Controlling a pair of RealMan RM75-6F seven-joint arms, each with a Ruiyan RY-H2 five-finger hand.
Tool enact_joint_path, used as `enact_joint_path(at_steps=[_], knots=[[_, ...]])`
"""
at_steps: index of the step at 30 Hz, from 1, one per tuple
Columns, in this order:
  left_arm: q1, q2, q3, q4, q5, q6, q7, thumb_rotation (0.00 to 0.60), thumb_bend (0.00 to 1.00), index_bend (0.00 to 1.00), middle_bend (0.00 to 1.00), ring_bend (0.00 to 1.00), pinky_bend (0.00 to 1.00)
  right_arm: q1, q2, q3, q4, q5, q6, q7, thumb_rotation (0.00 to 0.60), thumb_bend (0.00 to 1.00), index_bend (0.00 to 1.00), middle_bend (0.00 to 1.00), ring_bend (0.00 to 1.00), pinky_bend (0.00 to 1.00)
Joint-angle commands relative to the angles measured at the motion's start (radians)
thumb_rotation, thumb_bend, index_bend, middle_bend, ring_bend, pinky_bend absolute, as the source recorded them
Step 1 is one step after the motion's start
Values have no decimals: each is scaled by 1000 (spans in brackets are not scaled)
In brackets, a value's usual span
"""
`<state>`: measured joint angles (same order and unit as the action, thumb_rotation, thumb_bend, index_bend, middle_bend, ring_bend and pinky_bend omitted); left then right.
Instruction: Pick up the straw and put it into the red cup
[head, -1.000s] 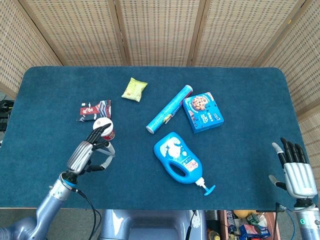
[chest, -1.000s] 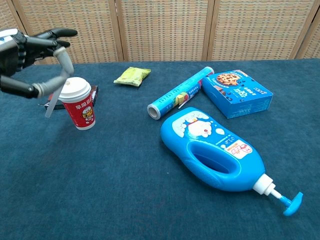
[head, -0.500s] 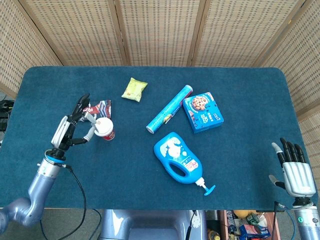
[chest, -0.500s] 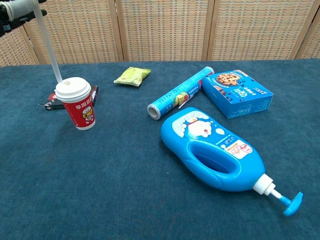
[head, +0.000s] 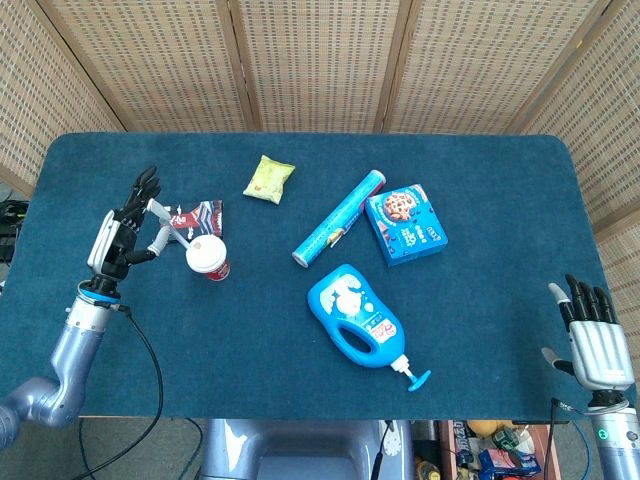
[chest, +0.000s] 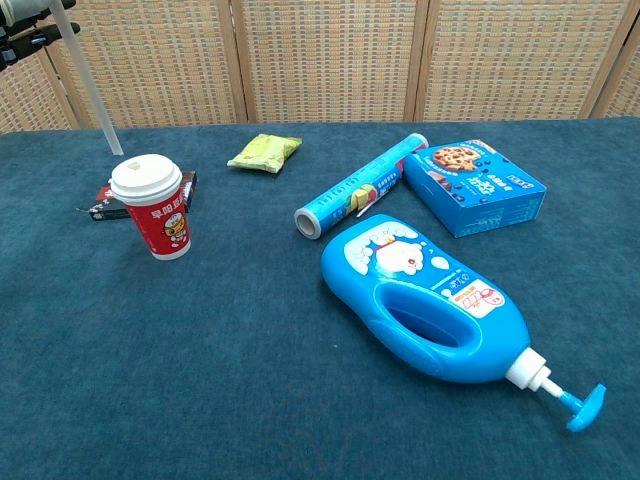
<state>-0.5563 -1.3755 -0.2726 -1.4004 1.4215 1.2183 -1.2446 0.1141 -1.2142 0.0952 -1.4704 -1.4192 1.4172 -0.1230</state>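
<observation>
Left hand (head: 122, 238) is up above the table's left side, fingers pinching the straw (head: 172, 232), and the head view gives it whole: arm, palm, dark fingers spread toward the back. From the chest camera only a sliver of that hand (chest: 28, 18) shows at the top left corner, the rest cut off by the frame. That lower view does give the straw (chest: 88, 82) better, though: a pale, translucent tube, near upright and leaning slightly, its lower tip hanging just above and behind the white lid of the red cup (chest: 153, 206). From overhead the straw's tip runs right up to the lid of the cup (head: 207, 258), and you can't say from there whether it touches.

Right hand (head: 594, 336) sits low at the table's near right corner, fingers straight, apart, nothing in them; the chest view doesn't catch it at all.

The cup stands upright, cartoon print on its side, just in front of a dark snack packet (chest: 112, 198) that it partly hides. The blue pump bottle (chest: 427, 295) lies well off to the right.
</observation>
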Motion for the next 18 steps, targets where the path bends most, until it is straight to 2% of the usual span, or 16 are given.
enact_joint_path(at_steps=[1, 8, 18], knots=[[-16, -27, 2, 51, 13, -12, -35, 600, 446, 596, 0, 0, 0, 2, -1, 2, 4, 7, -7, 1, 600, 0, 0, 0, 0, 0], [-35, -38, -9, 72, -6, -42, -46, 600, 446, 596, 0, 0, 0, 4, -2, 5, 9, 16, -12, 6, 600, 0, 0, 0, 0, 0], [-31, -53, -8, 102, -5, -32, -66, 600, 446, 596, 0, 0, 0, 9, -7, 3, 20, 22, -24, 7, 600, 0, 0, 0, 0, 0]])
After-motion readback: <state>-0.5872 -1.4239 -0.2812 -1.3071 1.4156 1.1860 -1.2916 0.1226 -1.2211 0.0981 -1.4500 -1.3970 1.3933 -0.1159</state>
